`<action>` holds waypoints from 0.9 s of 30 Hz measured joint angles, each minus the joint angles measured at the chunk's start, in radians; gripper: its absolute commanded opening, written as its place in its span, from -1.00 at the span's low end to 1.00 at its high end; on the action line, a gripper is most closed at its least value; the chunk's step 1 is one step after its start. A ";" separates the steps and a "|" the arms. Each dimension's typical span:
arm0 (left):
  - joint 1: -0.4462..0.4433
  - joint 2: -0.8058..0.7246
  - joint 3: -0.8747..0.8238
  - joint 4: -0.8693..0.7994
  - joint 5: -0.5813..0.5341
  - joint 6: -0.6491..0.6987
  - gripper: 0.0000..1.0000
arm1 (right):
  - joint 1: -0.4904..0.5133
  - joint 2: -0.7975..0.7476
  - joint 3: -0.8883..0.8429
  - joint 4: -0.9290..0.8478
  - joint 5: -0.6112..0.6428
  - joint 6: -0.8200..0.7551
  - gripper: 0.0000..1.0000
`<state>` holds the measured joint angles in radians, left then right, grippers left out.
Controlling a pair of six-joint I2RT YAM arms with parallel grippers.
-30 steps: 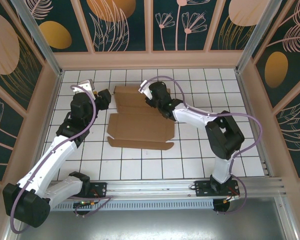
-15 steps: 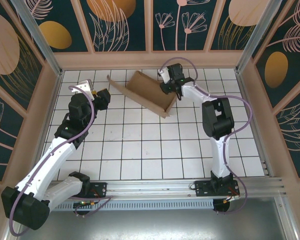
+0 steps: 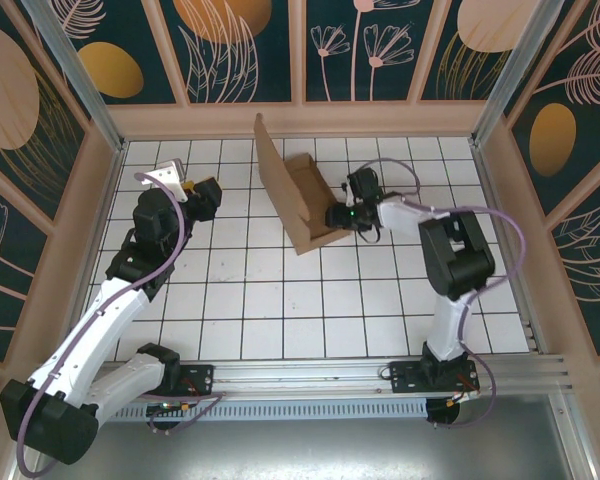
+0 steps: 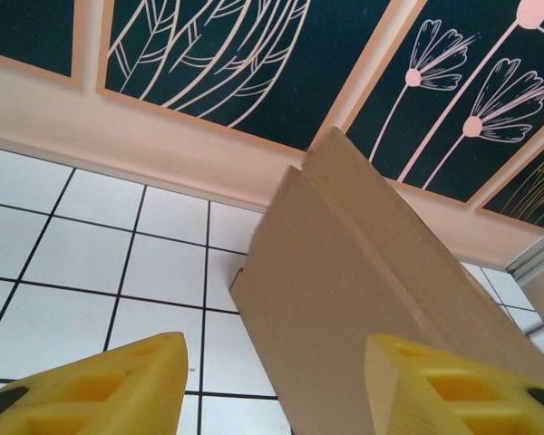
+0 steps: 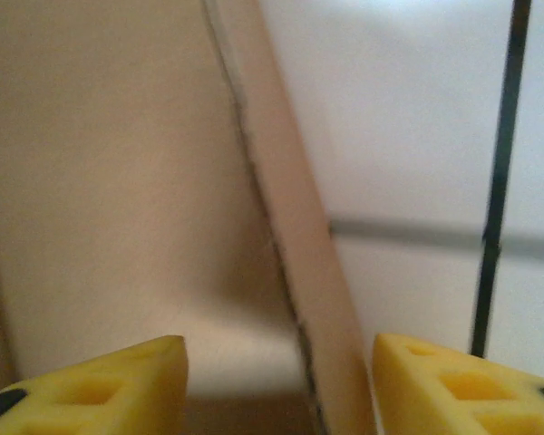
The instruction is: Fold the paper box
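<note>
Your paper box lies with its lid standing up at 12 o'clock of the table, and both hands are spread.

From above, the box's upper corner reaches the back wall at 11 o'clock, while its tray rests on the tiles. Your right gripper sits at the box's 3 o'clock side. In the right wrist view its 2 fingers stand apart with a cardboard edge between them, not pinching it. Your left gripper is well apart at the box's 9 o'clock, its 2 fingers also spread with nothing between them and the box's sloping face ahead. You have bare tiles from the box's 6 o'clock down to the arm bases, and little room at 12 o'clock.
</note>
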<state>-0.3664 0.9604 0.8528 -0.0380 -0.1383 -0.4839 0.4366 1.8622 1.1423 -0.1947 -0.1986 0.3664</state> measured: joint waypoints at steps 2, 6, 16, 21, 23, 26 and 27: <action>0.000 -0.002 0.000 0.000 0.000 0.000 0.08 | 0.061 -0.102 -0.104 0.052 0.010 0.144 0.24; 0.000 -0.010 -0.004 0.000 0.000 -0.007 0.09 | 0.214 -0.208 -0.204 0.169 0.008 0.355 0.34; 0.000 -0.046 -0.033 0.000 -0.009 -0.061 0.16 | 0.223 -0.274 -0.203 0.097 0.207 0.098 0.30; 0.000 -0.053 -0.072 0.000 -0.024 -0.079 0.15 | 0.158 -0.340 -0.163 0.190 0.188 -0.246 0.31; 0.000 -0.053 -0.076 0.000 -0.027 -0.079 0.14 | 0.114 -0.287 -0.119 0.241 0.159 -0.406 0.32; 0.000 -0.056 -0.079 0.001 -0.026 -0.078 0.13 | 0.045 -0.145 -0.006 0.259 0.068 -0.590 0.30; 0.000 -0.059 -0.083 0.002 -0.026 -0.078 0.13 | 0.020 -0.078 0.057 0.253 0.031 -0.649 0.31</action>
<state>-0.3664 0.9016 0.7700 -0.0357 -0.1638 -0.5621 0.4568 1.7844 1.1995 0.0578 -0.1677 -0.2829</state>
